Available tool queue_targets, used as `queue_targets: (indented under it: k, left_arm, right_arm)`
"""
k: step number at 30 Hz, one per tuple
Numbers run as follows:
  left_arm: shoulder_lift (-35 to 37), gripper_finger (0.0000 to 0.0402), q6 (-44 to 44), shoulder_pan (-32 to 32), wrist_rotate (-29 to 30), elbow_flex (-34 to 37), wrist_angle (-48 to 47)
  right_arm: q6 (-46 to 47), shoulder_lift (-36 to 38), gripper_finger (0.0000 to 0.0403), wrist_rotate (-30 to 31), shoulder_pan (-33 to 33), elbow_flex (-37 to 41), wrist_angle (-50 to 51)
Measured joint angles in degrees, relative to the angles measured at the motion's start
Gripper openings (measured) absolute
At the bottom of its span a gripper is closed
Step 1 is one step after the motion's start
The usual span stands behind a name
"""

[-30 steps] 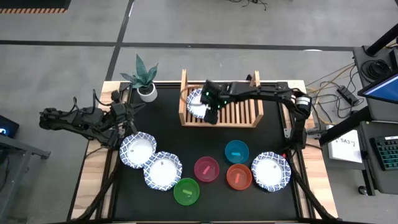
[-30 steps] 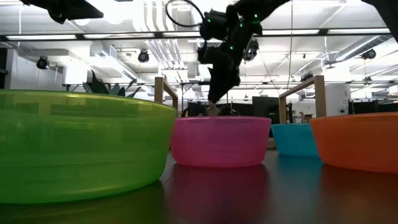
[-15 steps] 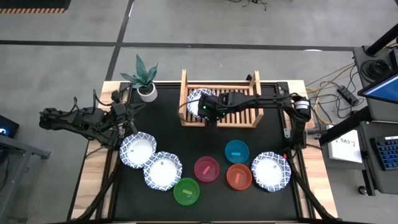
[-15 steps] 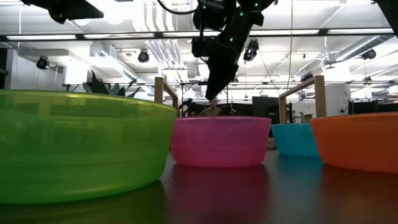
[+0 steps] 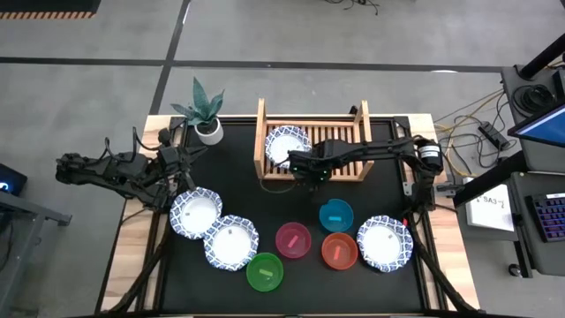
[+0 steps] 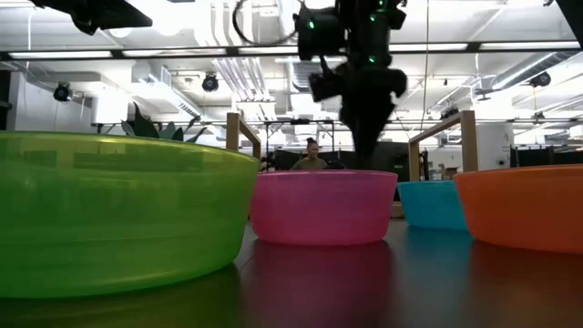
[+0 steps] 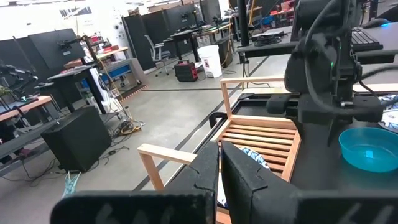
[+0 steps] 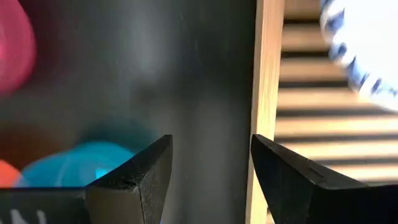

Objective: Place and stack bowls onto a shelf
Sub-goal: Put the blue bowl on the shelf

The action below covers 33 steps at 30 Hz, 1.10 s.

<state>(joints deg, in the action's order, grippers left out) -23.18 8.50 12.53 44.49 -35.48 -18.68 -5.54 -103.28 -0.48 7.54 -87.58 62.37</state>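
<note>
Green plastic fills the near corner of the low view, where the green bowl (image 6: 109, 214) looms largest, with the magenta bowl (image 6: 323, 207), the orange-red bowl (image 6: 524, 207) and the teal bowl (image 6: 430, 202) ranged behind it. Only the high view shows how they lie: the four plain bowls are grouped on the black mat (image 5: 229, 190) on the near side of the right gripper (image 5: 311, 173), flanked by three patterned white bowls, two (image 5: 196, 211) (image 5: 231, 242) overlapping on the left and one (image 5: 385, 244) on the right.

The right gripper is seen from above at the front rail of the shelf (image 5: 353, 172), and its fingers (image 8: 134, 180) are shown by the right wrist view to be spread apart with nothing between them; the wooden rail, the slats and the teal bowl are seen past them. Just beyond the gripper, a fourth patterned bowl (image 5: 288, 144) is set on the shelf's left end, a fact hidden in the low view, where only the shelf's upright posts are seen.

The left gripper (image 5: 172, 177) is held far off, at the table's left edge beside the nearest patterned bowl, and its fingers (image 7: 205, 174) are pressed together on nothing. A potted plant (image 5: 205, 110) stands at the far left corner. A person (image 6: 311, 157) is visible in the room beyond.
</note>
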Motion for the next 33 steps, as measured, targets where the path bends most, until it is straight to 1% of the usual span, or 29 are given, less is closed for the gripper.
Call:
queue_targets:
  k: [5, 9, 13, 15, 20, 23, 27, 30, 33]
  left_arm:
    - [-0.04, 0.0000, 0.00, 0.00, 0.00, 0.00, -0.29]
    - [-0.04, 0.0000, -0.22, 0.00, -0.02, 0.00, -1.38]
    - [-0.07, 0.0000, -0.64, 0.00, -0.04, 0.00, -2.13]
    - [-0.09, 0.0000, -0.64, -0.01, -0.04, 0.00, -2.12]
    - [-0.11, 0.0000, -0.64, 0.00, -0.04, 0.00, -2.08]
    - [-0.13, 0.0000, -0.64, 0.00, -0.04, 0.00, -2.08]
    - [-0.13, 0.0000, -0.64, 0.00, -0.04, 0.00, -1.97]
    - [-0.13, 0.0000, -0.64, -0.01, -0.03, 0.00, -1.95]
    - [-0.13, 0.0000, -0.64, 0.00, -0.04, 0.00, -1.95]
  right_arm:
    - [1.34, 0.37, 0.0207, -4.22, -0.21, 1.32, 3.89]
    - [3.05, 1.85, 0.0207, -4.46, -0.96, 2.45, 7.44]
    - [6.00, 4.33, 0.0207, -4.47, -1.97, 6.18, 7.63]
    - [7.21, 5.29, 0.0207, -4.45, -2.44, 8.93, 6.59]
    - [9.34, 7.65, 0.0207, -4.44, -3.80, 16.22, -0.73]
    - [10.75, 8.08, 0.0202, -4.10, -3.90, 19.26, -4.36]
    - [11.06, 8.26, 0.0173, -3.97, -3.75, 22.36, -8.48]
    - [11.09, 8.26, 0.0133, -4.01, -3.77, 23.93, -9.59]
    - [11.59, 8.36, 0.0085, -4.11, -3.77, 24.31, -9.40]
